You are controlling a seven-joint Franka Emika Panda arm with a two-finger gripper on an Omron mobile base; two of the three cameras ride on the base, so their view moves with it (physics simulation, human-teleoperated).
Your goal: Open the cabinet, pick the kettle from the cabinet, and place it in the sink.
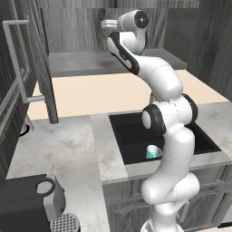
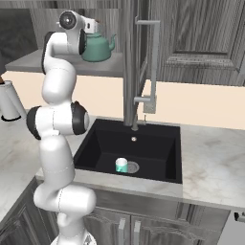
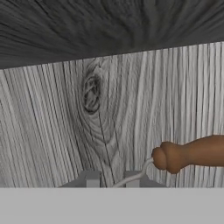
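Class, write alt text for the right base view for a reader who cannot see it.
A white robot arm reaches into an open cabinet, its gripper at the handle of a green kettle. Below, a black sink holds a small teal cup.

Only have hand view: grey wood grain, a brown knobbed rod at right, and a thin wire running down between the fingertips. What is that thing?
Observer: It's the wooden grip of a round teal-green kettle. The right base view shows the kettle standing on a shelf inside the dark grey wood-grain cabinet.
Operator: Door out of the way?
Observer: Yes. In the left base view the door is swung wide open, clear of the arm.
Operator: Sink free for the drop?
Observer: Not quite. The black rectangular sink holds a small white-and-teal cup beside the drain.
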